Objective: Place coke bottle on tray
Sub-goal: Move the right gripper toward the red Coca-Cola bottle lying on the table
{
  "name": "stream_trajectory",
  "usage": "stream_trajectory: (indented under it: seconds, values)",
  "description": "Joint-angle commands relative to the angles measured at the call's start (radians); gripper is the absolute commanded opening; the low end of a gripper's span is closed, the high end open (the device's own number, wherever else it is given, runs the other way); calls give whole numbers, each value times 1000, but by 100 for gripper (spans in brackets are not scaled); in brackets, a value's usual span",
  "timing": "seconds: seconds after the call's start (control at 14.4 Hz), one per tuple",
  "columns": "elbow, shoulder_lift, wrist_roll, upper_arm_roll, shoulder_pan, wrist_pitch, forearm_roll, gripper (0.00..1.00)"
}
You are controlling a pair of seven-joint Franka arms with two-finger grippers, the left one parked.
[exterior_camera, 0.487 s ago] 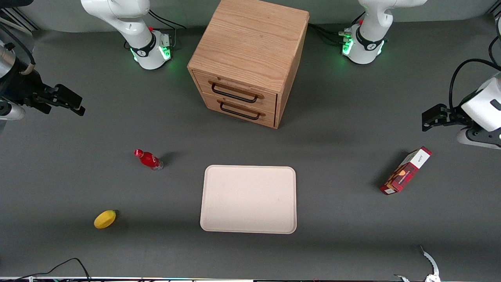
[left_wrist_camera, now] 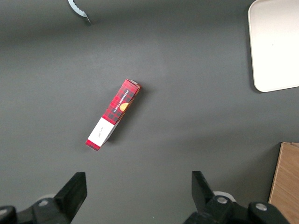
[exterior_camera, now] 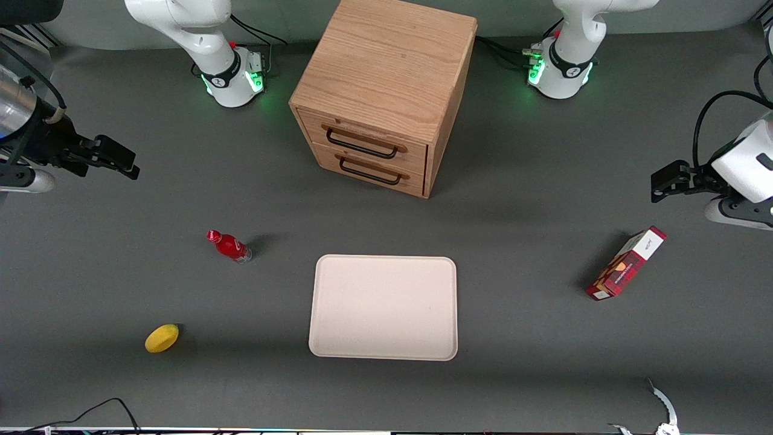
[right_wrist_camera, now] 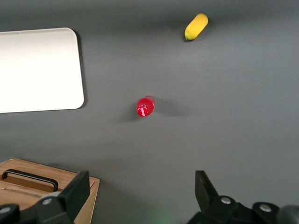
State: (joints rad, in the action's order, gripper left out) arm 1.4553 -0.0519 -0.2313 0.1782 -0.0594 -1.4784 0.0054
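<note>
We record the coke bottle (exterior_camera: 229, 246) standing upright on the grey tabletop (exterior_camera: 543, 362), red cap uppermost, apart from everything around it; seen from the wrist camera, the bottle (right_wrist_camera: 145, 107) shows its cap end-on. The tray (exterior_camera: 383, 308), cream and flat, lies on the tabletop beside the bottle toward the parked arm's end, with a gap of bare tabletop between them; nothing rests on it; its rounded corner also appears in the wrist view (right_wrist_camera: 39, 70). We note the tool (exterior_camera: 124, 164) held above the tabletop toward the working arm's end, farther from the front camera than the bottle and well apart from it; its two black fingers (right_wrist_camera: 77, 189) stand wide apart with nothing between them. A yellow lemon-like fruit (exterior_camera: 162, 338) lies nearer the front camera than the bottle. A wooden two-drawer cabinet (exterior_camera: 386, 90) stands farther from the front camera than the tray, both drawers closed. A red carton (exterior_camera: 627, 263) lies toward the parked arm's end of the tabletop.
</note>
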Motion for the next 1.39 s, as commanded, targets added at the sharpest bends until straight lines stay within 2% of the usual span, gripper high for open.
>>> stream_trajectory:
  seconds: [0.0,0.07,0.42,0.97,1.18,1.32]
  values:
    - [-50,-65,-11,-3,0,15,46,100]
    - [-76,-87,-13,-6,3,17,62,100]
    - [-50,-123,-6,-5,-2,-6,53,100]
    - [442,20,19,12,-17,-495,13,100]
    - [532,20,27,47,-16,-601,-68,100]
    - [603,21,29,55,-17,-696,-82,100]
